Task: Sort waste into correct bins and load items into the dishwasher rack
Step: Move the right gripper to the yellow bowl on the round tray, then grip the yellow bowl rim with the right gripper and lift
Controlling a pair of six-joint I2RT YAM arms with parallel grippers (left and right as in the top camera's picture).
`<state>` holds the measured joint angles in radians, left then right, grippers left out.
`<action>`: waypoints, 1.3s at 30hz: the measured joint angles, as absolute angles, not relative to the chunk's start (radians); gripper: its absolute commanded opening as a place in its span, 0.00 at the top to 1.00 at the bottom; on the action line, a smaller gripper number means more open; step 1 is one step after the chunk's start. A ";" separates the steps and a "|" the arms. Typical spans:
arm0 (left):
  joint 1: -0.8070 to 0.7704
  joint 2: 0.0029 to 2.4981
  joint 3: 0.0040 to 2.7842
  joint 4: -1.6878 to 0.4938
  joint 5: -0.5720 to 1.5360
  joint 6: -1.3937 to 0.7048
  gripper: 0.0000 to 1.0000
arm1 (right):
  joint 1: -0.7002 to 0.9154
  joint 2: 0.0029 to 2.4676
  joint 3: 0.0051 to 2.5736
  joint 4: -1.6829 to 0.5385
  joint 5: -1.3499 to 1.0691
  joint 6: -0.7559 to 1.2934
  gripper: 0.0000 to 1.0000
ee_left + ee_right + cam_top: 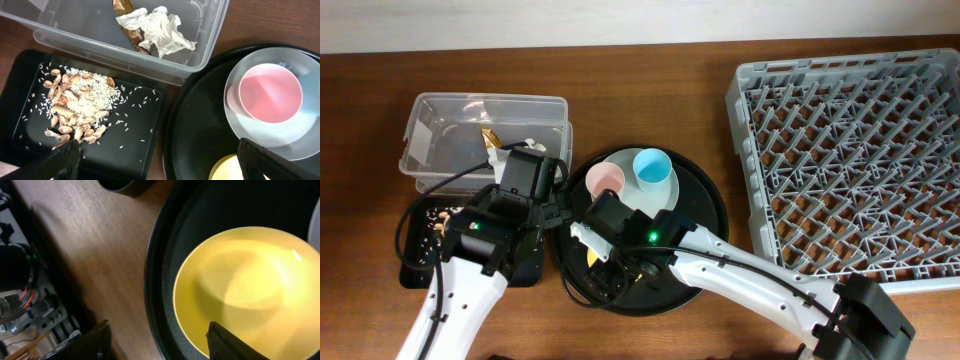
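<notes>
The clear tub (485, 130) holds the white napkin (162, 27) and the gold-brown wrapper (125, 10). The black rectangular tray (145, 125) holds tan food scraps (70, 107) and rice. The pink cup (270, 92) and the blue cup (652, 167) stand on the pale plate (638, 198). The yellow bowl (245, 290) sits on the round black tray (160, 280). My left gripper (162, 165) is open and empty over the gap between the two trays. My right gripper (157, 345) is open, straddling the round tray's rim and the bowl's edge. The chopsticks are out of view.
The grey dishwasher rack (850, 150) fills the right side of the table and holds nothing. Both arms cross low over the front of the table, close together near the round tray's (705, 215) left side. Bare wood shows along the back edge.
</notes>
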<state>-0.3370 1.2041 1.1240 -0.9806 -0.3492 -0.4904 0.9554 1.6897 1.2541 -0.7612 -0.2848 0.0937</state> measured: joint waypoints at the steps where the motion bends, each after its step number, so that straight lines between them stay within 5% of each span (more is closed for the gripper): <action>1: -0.337 1.204 1.124 -0.981 -0.349 -0.490 0.01 | 0.955 1.690 1.253 -0.754 -0.278 0.093 0.37; 31: -0.337 1.204 1.124 -0.981 -0.349 -0.490 0.01 | 0.955 1.690 0.963 -0.327 -0.252 0.094 0.67; 39: -0.337 1.204 1.124 -0.981 -0.349 -0.490 0.01 | 0.956 1.708 0.962 -0.294 -0.252 0.104 0.67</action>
